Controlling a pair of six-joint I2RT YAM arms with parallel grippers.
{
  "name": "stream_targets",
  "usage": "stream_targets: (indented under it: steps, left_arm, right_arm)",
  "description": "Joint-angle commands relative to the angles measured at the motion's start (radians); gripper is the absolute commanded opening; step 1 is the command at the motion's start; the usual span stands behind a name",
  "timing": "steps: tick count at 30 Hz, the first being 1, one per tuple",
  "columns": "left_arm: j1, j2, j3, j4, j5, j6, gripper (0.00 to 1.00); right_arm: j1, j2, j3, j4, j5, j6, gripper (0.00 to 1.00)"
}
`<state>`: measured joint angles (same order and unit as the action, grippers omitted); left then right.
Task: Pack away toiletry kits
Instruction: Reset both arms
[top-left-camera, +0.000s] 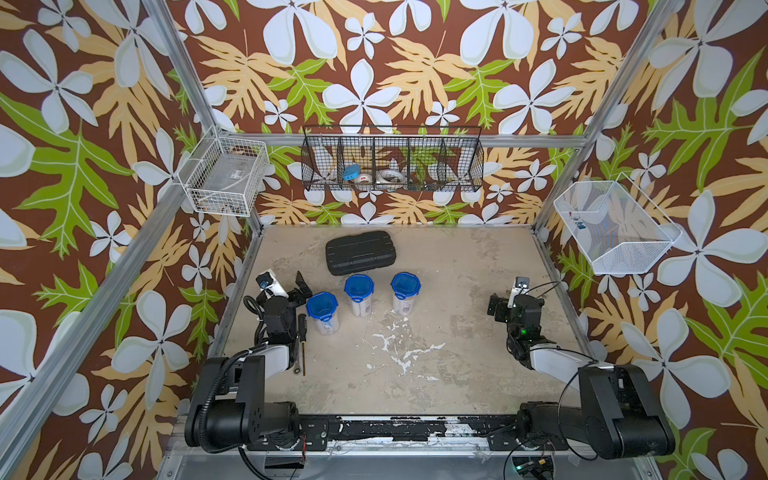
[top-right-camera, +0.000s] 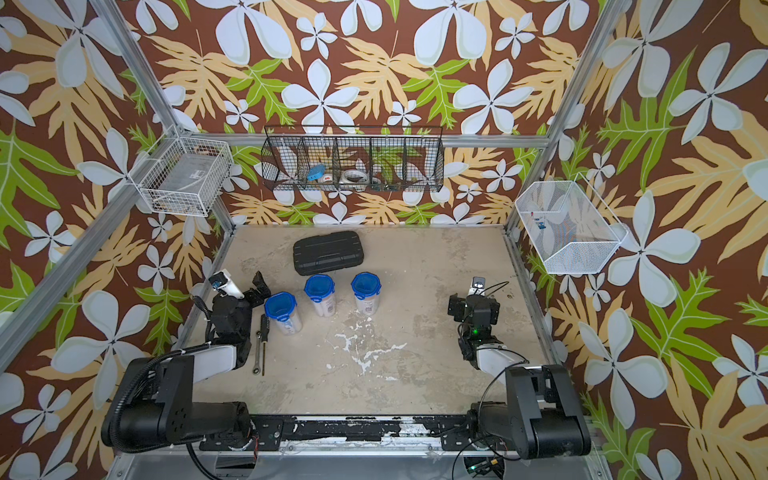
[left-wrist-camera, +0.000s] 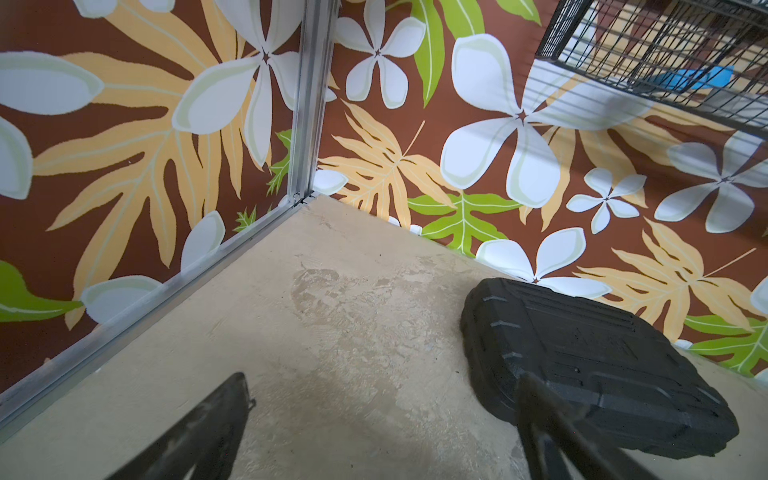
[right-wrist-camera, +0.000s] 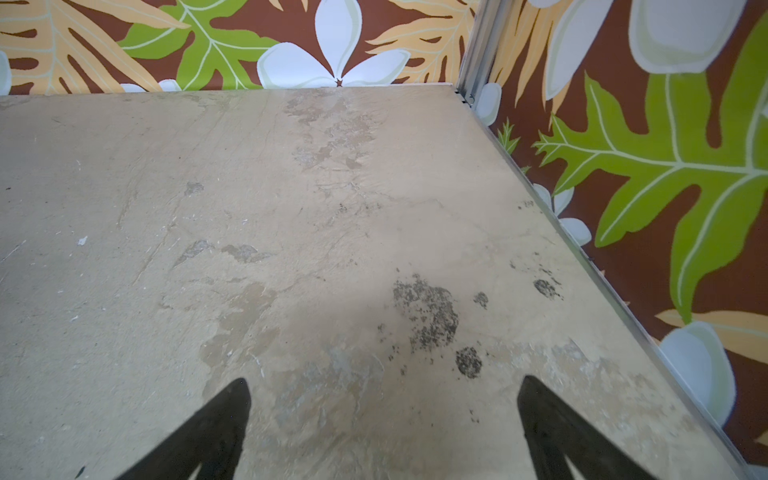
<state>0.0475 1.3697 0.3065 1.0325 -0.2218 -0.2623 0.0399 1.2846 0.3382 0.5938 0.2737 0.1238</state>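
**Three tumblers standing, both arms empty**

- Left fingers (left-wrist-camera: 208, 428): spread wide, nothing between them, over bare surface (left-wrist-camera: 332, 332) near the black case (left-wrist-camera: 590, 365). Right fingers (right-wrist-camera: 216, 419): also spread wide and empty, over bare surface well away from the kits.
- The kits are three clear tumblers, all upright with blue lids on, in a row in front of the case: left tumbler (top-left-camera: 323, 311) just beside the left arm, middle tumbler (top-left-camera: 359, 294), right tumbler (top-left-camera: 405, 291). They stand apart from each other.
- Handling, my guess: light, thin stiff plastic with smooth walls, so slippery. They are tall for their base, so a side bump would tip them. I'd grip across the body just under the lid, squeezing lightly, and avoid the lid clips so they don't pop.
- Hard to make out:
  - I can't tell whether the clips are latched.
  - The contents show only as white shapes with labels through the walls, so I can't sort bottle from tube from brush.
  - Neither wrist view shows any tumbler.
  - No loose kit items are visible on the surface.
- A screwdriver (top-left-camera: 301, 328) and a wrench (top-left-camera: 297, 365) lie beside the left arm, close to the left tumbler.
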Motion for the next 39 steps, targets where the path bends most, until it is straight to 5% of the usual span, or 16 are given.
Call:
stream_targets:
  steps: [1,22,32,36,39]
  left_arm:
    - [-0.001,0.019,-0.026,-0.038,0.034,0.072,1.00]
    - [-0.031,0.083,0.072,-0.164,-0.044,0.075,1.00]
    - [-0.098,0.046,-0.073,0.083,-0.030,0.166,1.00]
    - [-0.102,0.068,-0.130,0.201,-0.028,0.168,1.00]
    - [-0.116,0.088,-0.153,0.267,-0.048,0.179,1.00]
  right_arm:
    - [0.000,-0.003,0.005,-0.007,0.066,0.024,1.00]
    - [0.000,0.162,-0.048,0.446,-0.009,-0.080,1.00]
    - [0.000,0.161,-0.048,0.440,-0.014,-0.078,1.00]
    - [0.001,0.173,-0.119,0.572,-0.183,-0.145,1.00]
    - [-0.002,0.186,-0.120,0.588,-0.193,-0.148,1.00]
